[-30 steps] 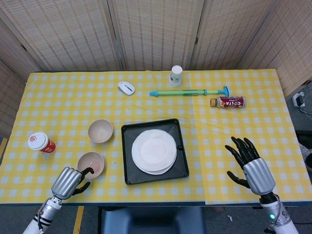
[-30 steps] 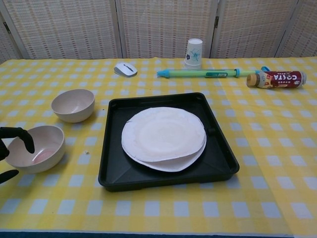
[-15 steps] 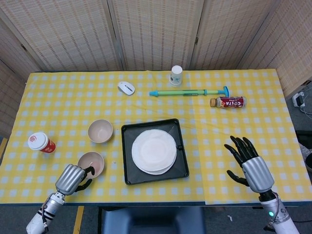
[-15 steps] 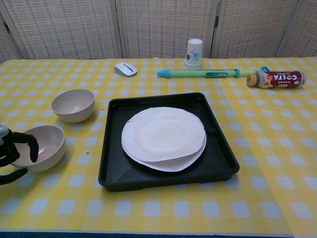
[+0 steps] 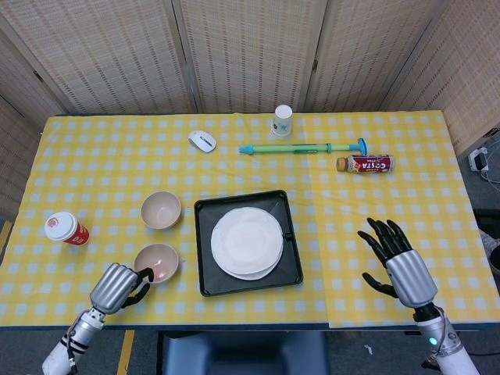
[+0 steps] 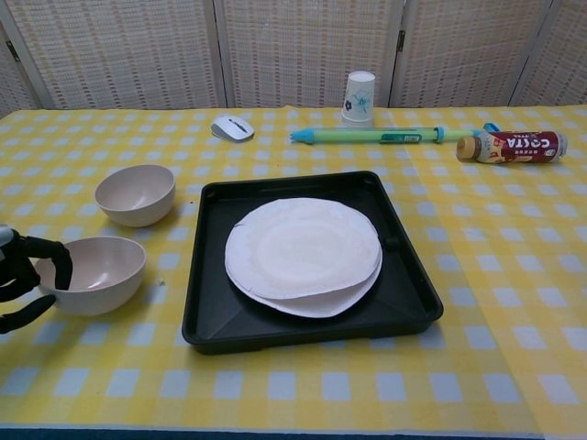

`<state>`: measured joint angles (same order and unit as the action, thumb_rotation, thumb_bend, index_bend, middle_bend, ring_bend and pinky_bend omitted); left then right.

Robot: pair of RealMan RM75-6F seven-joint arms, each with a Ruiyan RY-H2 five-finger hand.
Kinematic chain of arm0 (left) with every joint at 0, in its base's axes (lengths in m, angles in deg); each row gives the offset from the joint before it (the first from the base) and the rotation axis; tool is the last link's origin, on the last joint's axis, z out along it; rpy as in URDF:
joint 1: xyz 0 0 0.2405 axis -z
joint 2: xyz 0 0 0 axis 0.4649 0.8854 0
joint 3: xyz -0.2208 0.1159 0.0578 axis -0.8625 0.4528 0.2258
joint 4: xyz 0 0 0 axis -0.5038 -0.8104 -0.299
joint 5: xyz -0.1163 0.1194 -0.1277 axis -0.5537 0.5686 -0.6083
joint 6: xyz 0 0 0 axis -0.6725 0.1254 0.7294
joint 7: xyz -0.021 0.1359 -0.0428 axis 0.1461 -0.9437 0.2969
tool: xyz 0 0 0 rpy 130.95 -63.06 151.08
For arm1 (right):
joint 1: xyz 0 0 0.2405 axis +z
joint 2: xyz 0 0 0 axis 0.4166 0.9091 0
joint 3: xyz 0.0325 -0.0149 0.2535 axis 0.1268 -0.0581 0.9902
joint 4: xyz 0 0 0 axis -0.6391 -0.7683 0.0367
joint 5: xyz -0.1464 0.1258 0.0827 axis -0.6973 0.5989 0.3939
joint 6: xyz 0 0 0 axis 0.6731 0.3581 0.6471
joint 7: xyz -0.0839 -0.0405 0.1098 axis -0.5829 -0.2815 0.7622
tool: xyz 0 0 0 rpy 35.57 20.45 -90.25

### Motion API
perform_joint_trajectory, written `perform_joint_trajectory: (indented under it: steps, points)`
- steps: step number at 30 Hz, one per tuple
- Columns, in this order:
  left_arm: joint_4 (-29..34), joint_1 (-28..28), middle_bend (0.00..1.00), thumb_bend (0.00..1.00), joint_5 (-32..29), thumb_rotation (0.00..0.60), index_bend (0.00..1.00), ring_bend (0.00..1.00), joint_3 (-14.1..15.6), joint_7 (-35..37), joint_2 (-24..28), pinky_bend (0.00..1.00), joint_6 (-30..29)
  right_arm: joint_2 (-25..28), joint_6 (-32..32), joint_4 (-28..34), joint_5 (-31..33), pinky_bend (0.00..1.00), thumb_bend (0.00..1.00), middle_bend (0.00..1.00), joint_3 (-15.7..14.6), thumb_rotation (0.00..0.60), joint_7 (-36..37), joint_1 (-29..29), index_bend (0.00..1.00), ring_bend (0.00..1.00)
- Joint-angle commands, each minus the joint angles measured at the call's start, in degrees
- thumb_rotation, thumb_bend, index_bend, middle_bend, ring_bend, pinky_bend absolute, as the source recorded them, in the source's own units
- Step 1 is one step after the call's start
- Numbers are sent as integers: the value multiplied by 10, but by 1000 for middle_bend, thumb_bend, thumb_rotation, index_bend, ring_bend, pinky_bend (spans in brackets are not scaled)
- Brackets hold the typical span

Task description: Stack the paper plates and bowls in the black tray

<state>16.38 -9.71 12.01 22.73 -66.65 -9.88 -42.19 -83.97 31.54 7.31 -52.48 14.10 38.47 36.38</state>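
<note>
Two paper plates (image 5: 247, 242) already lay stacked in the black tray (image 5: 205, 254), while two bowls sat at its nine o'clock on the surface (image 5: 375, 226). The left robot hand (image 5: 119, 287) pinched the rim of the nearer bowl (image 5: 157, 262); the farther bowl (image 5: 160, 209) stood free. The right robot hand (image 5: 394, 258) hovered spread, holding nothing. With only a rim pinch, the bowl could tilt and slip, or clip the tray's wall.
</note>
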Motion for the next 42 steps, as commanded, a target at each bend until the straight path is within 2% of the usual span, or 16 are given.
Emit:
perform_joint_trajectory:
  steps: [1,13,18,24,29,37,42]
  points:
    - [10,-4,1000,499,10,600,567,990,0,-7,4,1000,-21,1,0,1,-2,0,257,0,-1,600,2,0,151,0]
    - [54,-11,1000,499,32,600,568,990,-4,-41,6,1000,-71,10,17,14,-18,0,256,0,-6,600,9,-7,151,0]
    - [80,1,1000,503,39,600,565,991,-8,-65,4,1000,-59,20,42,25,-32,0,257,0,-7,600,21,-15,151,0]
    - [121,22,1000,503,44,600,562,991,-29,-95,-11,1000,-49,32,57,32,-40,0,257,0,-9,600,37,-20,150,0]
    - [135,52,1000,503,31,600,563,992,-53,-106,-33,1000,-14,40,60,38,-42,0,257,0,-10,600,51,-23,151,0]
    - [126,86,1000,503,1,600,560,992,-87,-101,-83,1000,18,44,61,46,-45,0,256,0,-12,600,70,-24,150,0]
    - [92,115,1000,504,-26,600,541,992,-110,-80,-128,1000,46,48,64,51,-47,0,257,0,-12,600,77,-26,151,0]
